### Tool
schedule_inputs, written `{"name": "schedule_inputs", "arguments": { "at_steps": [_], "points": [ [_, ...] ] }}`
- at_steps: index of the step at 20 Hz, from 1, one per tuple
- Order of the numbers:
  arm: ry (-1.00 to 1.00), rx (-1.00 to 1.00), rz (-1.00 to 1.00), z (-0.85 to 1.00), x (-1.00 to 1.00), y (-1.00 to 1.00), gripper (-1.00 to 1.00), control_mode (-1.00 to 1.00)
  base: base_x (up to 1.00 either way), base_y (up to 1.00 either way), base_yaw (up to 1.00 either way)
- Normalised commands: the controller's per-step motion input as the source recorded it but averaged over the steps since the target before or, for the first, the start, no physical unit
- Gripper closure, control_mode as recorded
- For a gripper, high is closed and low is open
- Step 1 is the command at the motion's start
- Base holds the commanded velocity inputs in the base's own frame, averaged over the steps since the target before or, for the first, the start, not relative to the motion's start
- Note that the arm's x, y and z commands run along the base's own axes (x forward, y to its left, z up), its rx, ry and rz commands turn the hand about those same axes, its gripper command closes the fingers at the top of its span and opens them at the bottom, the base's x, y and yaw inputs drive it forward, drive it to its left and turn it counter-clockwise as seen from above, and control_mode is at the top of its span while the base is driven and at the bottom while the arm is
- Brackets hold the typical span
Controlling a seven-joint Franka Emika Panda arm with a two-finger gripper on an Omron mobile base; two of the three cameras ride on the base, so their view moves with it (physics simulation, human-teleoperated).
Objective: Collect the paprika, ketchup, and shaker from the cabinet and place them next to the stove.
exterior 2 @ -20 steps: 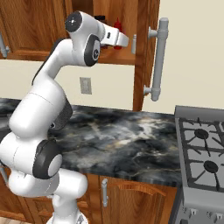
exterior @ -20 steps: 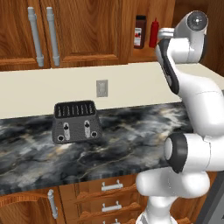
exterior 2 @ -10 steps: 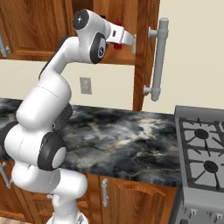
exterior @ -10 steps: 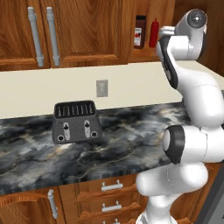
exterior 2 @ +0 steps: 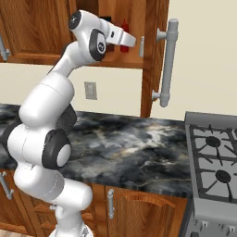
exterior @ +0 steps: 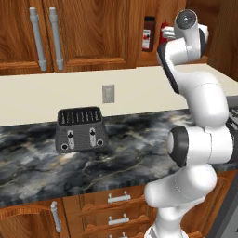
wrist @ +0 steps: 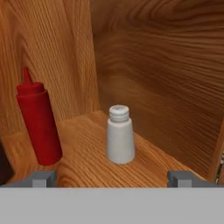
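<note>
In the hand view the small pale shaker (wrist: 120, 135) stands upright on the cabinet's wooden shelf (wrist: 87, 164), straight ahead. The slim red ketchup (wrist: 38, 127) stands to its left. A dark sliver of the paprika (wrist: 3, 164) shows at the left edge. My gripper (wrist: 111, 179) is open, its fingertips (wrist: 43, 178) wide apart and short of the shaker, holding nothing. From the right base view the gripper (exterior 2: 133, 41) points into the cabinet (exterior 2: 134, 61) in front of the ketchup (exterior 2: 124, 27), with the shaker (exterior 2: 141, 46) just beyond. The paprika (exterior: 149, 33) and ketchup (exterior: 163, 29) stand beside my arm. The stove (exterior 2: 215, 157) is at the lower right.
A black toaster (exterior: 81, 130) sits on the dark marble counter (exterior 2: 129, 148), with a wall outlet (exterior: 108, 93) behind it. Wooden doors with grey bar handles (exterior: 44, 37) flank the nook, and one long handle (exterior 2: 167, 60) hangs right of the opening.
The arm's upper joints have shifted slightly while the hand stays at the cabinet's mouth. The jaws remain wide open and the three containers have not moved.
</note>
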Motion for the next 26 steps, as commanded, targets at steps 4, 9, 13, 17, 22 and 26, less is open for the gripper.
{"name": "schedule_inputs", "arguments": {
  "at_steps": [4, 9, 13, 17, 22, 26],
  "points": [
    [0.00, 0.00, -0.06, 0.00, 0.37, -0.05, -1.00, -1.00, 0.00, 0.00, 0.00],
    [0.00, 0.00, -0.01, 0.00, 0.31, -0.23, -1.00, -1.00, 0.00, 0.00, 0.00],
    [0.00, 0.00, -0.01, 0.00, 0.16, -0.38, -1.00, -1.00, 0.00, 0.00, 0.00],
    [0.00, 0.00, 0.00, 0.00, 0.15, -0.30, -1.00, -1.00, 0.00, 0.00, 0.00],
    [0.00, 0.00, 0.00, -0.01, 0.18, -0.19, -1.00, -1.00, 0.00, 0.00, 0.00],
    [0.00, 0.01, 0.00, -0.06, 0.17, -0.21, -1.00, -1.00, 0.00, 0.00, 0.00]
  ]
}}
